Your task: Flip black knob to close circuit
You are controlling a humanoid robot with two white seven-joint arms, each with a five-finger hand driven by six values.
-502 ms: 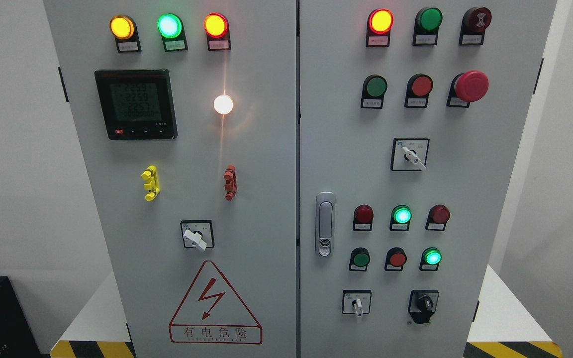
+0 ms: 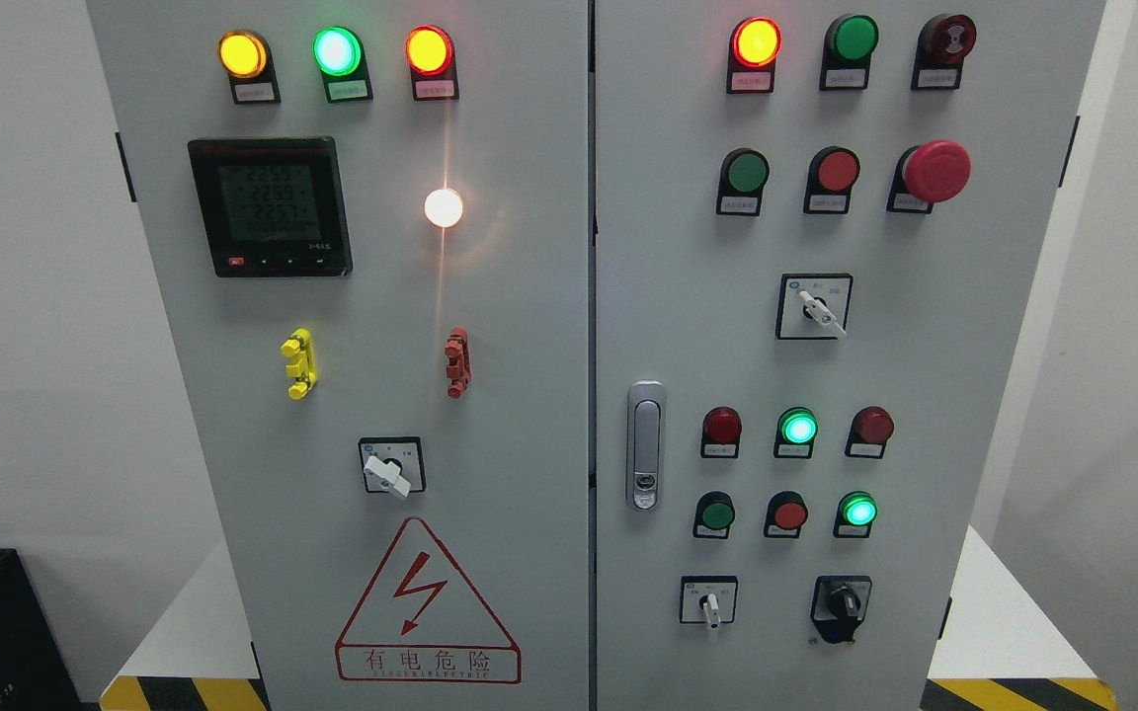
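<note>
Neither robot hand is anywhere in sight, so I can't tell how the fingers sit. The black knob point(image 2: 840, 604) sits low on the cabinet's right door point(image 2: 964, 395) — right of a small white switch point(image 2: 709, 604), untouched.

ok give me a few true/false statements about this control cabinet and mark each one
1. The black knob sits at the lower right of the right door. True.
2. A robot hand is gripping the black knob. False: no robot hand is in view.
3. The red mushroom button is on the left door. False: it is on the right door, upper right.
4. The white lamp beside the meter display is lit. True.
5. The warning triangle is on the left door. True.
</note>
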